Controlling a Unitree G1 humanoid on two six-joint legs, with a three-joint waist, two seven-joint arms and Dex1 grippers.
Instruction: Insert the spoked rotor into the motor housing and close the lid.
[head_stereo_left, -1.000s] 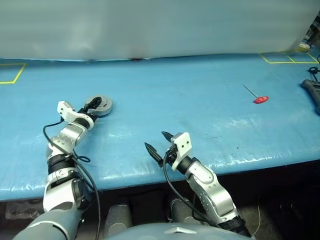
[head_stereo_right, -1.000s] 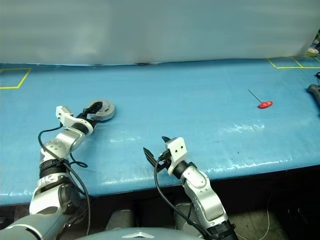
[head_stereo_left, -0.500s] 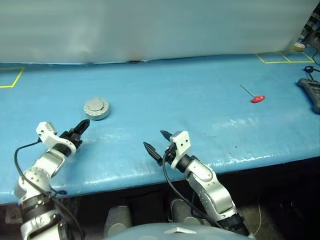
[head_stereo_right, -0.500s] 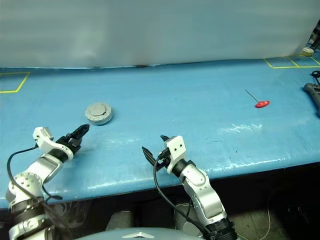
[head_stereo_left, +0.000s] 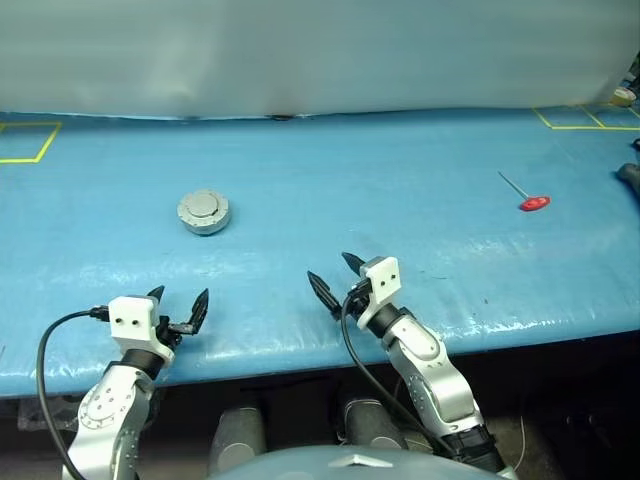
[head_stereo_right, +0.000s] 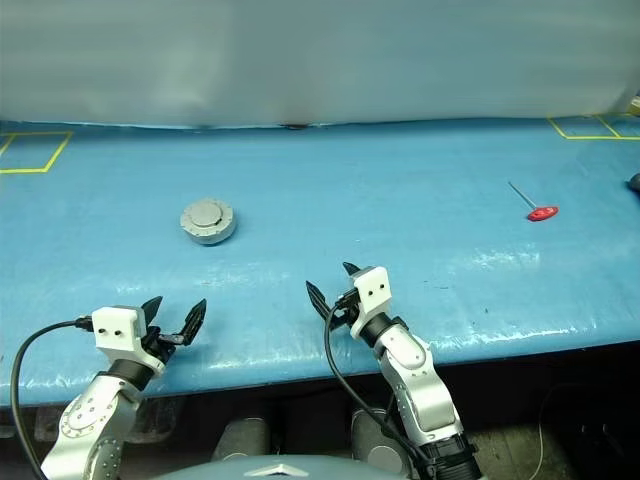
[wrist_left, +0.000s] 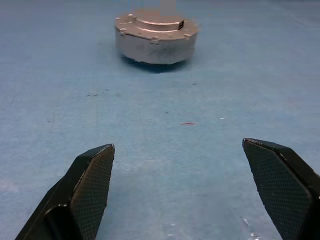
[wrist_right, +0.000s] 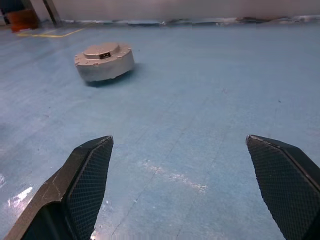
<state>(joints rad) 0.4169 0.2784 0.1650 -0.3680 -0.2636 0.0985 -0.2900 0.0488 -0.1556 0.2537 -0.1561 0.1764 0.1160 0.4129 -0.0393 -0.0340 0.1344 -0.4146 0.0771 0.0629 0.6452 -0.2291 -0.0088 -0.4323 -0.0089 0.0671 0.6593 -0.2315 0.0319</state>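
Motor housing (head_stereo_left: 204, 213): on the blue table (head_stereo_left: 400, 190), lid (wrist_left: 157, 22) shut down on top of it, smooth face with raised centre circle up. Stands alone, bare surface on every side, well back from the near edge.

My left end effector (head_stereo_left: 178, 309): at the near table edge, fingers spread wide, nothing between them, pointing toward the housing across open surface.

My right end effector (head_stereo_left: 333, 277): just inside the near edge, fingers spread wide, empty, angled toward the housing.

Red-handled tool (head_stereo_left: 530, 198): far right, well apart from everything else.
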